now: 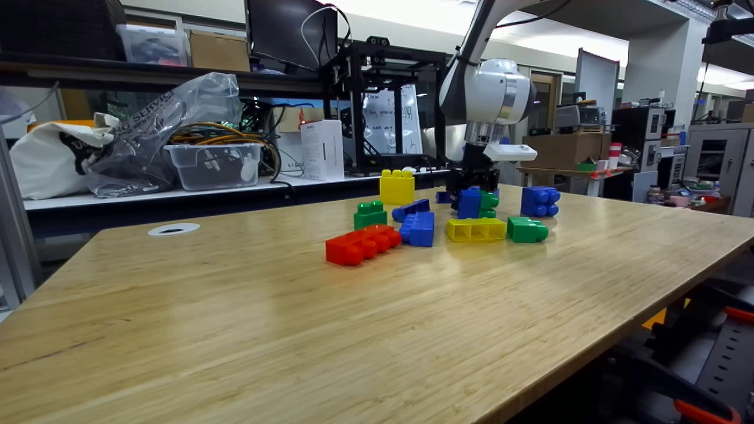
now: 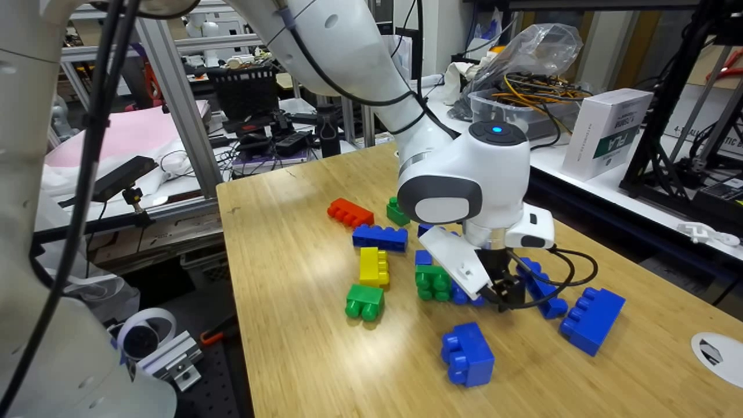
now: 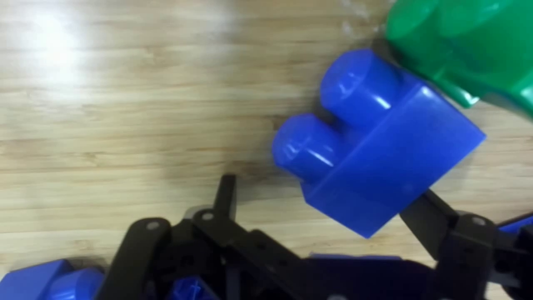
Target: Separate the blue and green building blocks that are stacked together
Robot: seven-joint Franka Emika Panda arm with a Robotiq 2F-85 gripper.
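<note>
Lying together on the table, green brick abuts blue brick; locked or not, can't tell. Gripper spread, holding nothing. Closing here could catch the neighbouring two-stud brick, likely not the pair's blue, because it sits just beside one finger.

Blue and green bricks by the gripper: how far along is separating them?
Done: no separation visible; the green brick and blue brick sit together in both exterior views, apparently joined. In hand: nothing; the open gripper stands by a two-studded blue block. Left: likely gripping and pulling the pair apart.
</note>
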